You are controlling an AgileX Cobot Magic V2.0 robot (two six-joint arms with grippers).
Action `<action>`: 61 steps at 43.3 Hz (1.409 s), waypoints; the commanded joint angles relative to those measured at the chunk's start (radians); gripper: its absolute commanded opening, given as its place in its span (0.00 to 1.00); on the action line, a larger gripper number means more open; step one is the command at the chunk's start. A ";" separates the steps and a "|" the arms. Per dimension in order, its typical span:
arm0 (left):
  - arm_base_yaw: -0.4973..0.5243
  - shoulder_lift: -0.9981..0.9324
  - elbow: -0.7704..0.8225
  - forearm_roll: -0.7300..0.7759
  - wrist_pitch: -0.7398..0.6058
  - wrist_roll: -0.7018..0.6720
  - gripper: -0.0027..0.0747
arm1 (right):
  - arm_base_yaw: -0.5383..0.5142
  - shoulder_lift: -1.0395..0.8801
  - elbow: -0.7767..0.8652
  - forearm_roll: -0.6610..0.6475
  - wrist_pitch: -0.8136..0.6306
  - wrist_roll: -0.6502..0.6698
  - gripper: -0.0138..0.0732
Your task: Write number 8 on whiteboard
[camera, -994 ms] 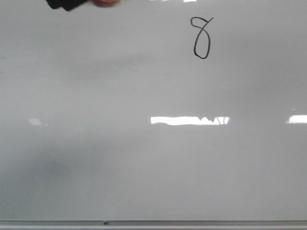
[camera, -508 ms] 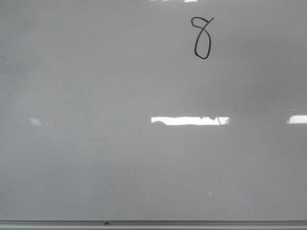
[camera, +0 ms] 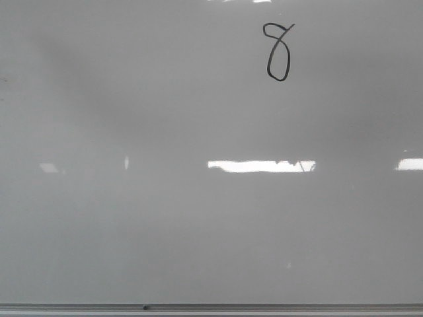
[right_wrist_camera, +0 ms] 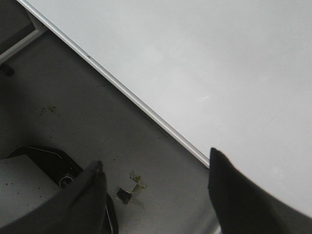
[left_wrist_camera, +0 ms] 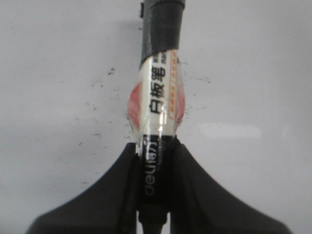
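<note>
- The number 8 (camera: pixel 278 52) stands in thin black line high on the whiteboard (camera: pixel 198 224), right of centre, above a bright glare bar (camera: pixel 261 166).
- The left gripper (left_wrist_camera: pixel 155 161) has its fingers (left_wrist_camera: pixel 109 195) clamped on a whiteboard marker (left_wrist_camera: pixel 156 107).
- The right gripper (right_wrist_camera: pixel 156 190) has its fingers (right_wrist_camera: pixel 243 195) partly open, empty, over the board's rail (right_wrist_camera: pixel 146 109) and the floor (right_wrist_camera: pixel 73 112).

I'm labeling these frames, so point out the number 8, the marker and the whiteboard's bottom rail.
the number 8 (camera: pixel 278 53): front view, on the crossing of its strokes.
the marker (left_wrist_camera: pixel 157 105): left wrist view, on its printed label.
the bottom rail (camera: pixel 264 308): front view, on the grey metal strip.
</note>
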 commanded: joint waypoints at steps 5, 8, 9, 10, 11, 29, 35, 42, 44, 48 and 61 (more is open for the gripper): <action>0.004 0.089 -0.026 -0.009 -0.187 -0.013 0.01 | -0.005 0.001 -0.030 -0.008 -0.063 0.004 0.71; 0.004 0.128 -0.035 -0.009 -0.200 -0.013 0.01 | -0.005 0.001 -0.030 -0.008 -0.065 0.004 0.71; 0.004 0.141 -0.039 -0.009 -0.200 -0.013 0.01 | -0.005 0.001 -0.030 -0.008 -0.066 0.004 0.71; 0.004 0.153 -0.047 -0.009 -0.197 -0.013 0.01 | -0.005 0.001 -0.030 -0.008 -0.068 0.004 0.71; 0.004 0.169 -0.057 -0.009 -0.192 -0.013 0.01 | -0.005 0.001 -0.030 -0.008 -0.070 0.004 0.71; 0.004 0.311 -0.185 -0.009 -0.040 -0.010 0.03 | -0.005 0.001 -0.030 -0.008 -0.073 0.004 0.71; 0.004 0.323 -0.195 -0.009 -0.031 -0.010 0.19 | -0.005 0.001 -0.030 -0.008 -0.073 0.004 0.71; 0.004 0.323 -0.195 -0.009 -0.034 -0.010 0.35 | -0.005 0.001 -0.030 -0.008 -0.075 0.004 0.71; 0.004 0.323 -0.195 -0.009 -0.034 -0.010 0.40 | -0.005 0.001 -0.030 -0.008 -0.075 0.004 0.71; 0.004 0.321 -0.195 -0.009 -0.032 -0.010 0.50 | -0.005 0.001 -0.030 -0.008 -0.075 0.004 0.71; 0.004 0.244 -0.204 -0.005 0.045 -0.006 0.58 | -0.005 0.001 -0.030 -0.008 -0.075 0.004 0.71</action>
